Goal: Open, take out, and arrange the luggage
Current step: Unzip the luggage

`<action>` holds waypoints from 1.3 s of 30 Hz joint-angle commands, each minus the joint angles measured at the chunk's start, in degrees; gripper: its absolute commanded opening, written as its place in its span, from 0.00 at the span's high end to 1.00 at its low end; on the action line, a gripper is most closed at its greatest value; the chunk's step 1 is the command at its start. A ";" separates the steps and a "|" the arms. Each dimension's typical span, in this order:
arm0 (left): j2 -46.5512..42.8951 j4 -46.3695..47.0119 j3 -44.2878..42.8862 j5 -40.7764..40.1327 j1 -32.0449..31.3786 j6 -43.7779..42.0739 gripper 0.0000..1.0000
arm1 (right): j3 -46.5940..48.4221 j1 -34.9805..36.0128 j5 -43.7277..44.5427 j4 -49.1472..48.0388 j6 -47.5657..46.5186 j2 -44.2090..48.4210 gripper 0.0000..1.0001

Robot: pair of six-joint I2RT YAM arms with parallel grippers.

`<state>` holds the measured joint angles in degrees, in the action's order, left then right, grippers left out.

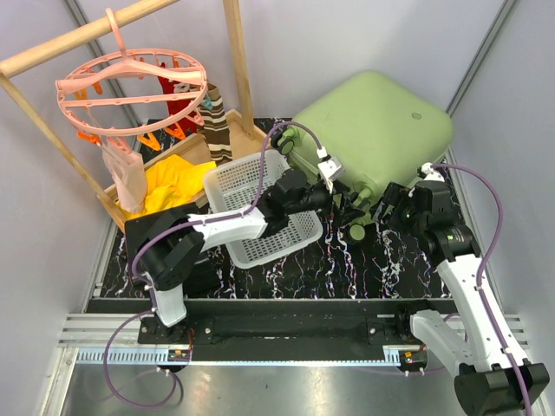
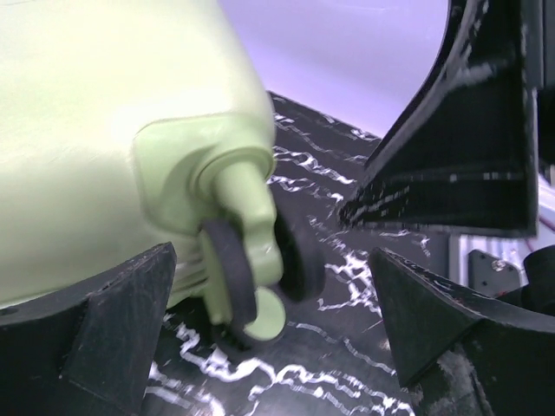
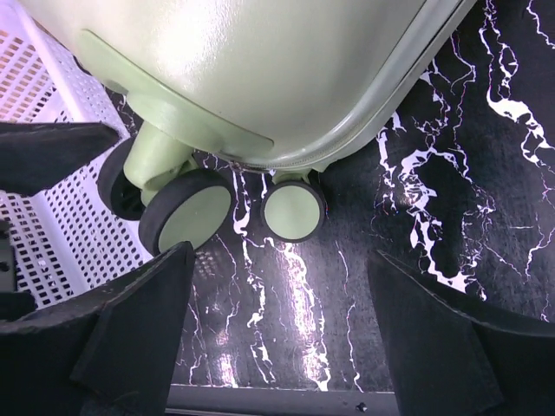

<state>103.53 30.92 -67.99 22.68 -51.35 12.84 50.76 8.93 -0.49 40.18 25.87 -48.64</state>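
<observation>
Left gripper (image 2: 270, 256) and right gripper (image 3: 282, 256) both hung empty, jaws apart, beside the wheels (image 3: 186, 217) of the shut luggage (image 1: 373, 130), which sat at one o'clock on the table (image 1: 390, 260). Opening it well likely needed a hold on the shell's seam, not a swivelling wheel.

The luggage (image 2: 95, 130) (blurred up close) overruns both wrist views.

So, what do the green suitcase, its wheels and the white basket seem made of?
Light-green hard-shell suitcase: likely moulded plastic, smooth satin; soft highlights on rounded corners. Its small wheels: green plastic hubs, matte dark tyres, probably rubber. White perforated basket: rigid plastic, moulded grid of holes.
</observation>
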 commanded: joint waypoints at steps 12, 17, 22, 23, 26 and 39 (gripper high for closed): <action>4.93 -7.27 -9.61 -5.72 -2.08 1.74 0.01 | -8.30 -0.32 1.03 -6.32 0.32 6.37 0.27; 8.00 -11.40 -14.10 0.17 -2.08 3.33 0.14 | -15.50 -0.32 -3.46 -17.74 2.25 4.96 0.35; 7.66 -9.48 -14.19 2.63 -2.00 7.02 0.58 | -20.69 -0.23 -5.83 -27.24 3.49 6.45 0.42; 7.48 -9.04 -14.37 3.07 -2.00 8.50 0.64 | -23.05 -0.31 -6.27 -31.18 3.75 7.15 0.43; 7.66 -7.10 -14.89 5.36 -1.82 12.19 0.83 | -26.58 -0.23 -6.63 -36.73 4.28 7.16 0.44; 9.15 8.27 -14.02 13.18 -0.59 32.24 1.00 | -32.39 3.98 -4.79 -55.12 2.53 0.84 0.44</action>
<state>113.27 24.88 -79.92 27.44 -50.35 36.99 18.92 9.93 -6.42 -3.60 29.63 -45.67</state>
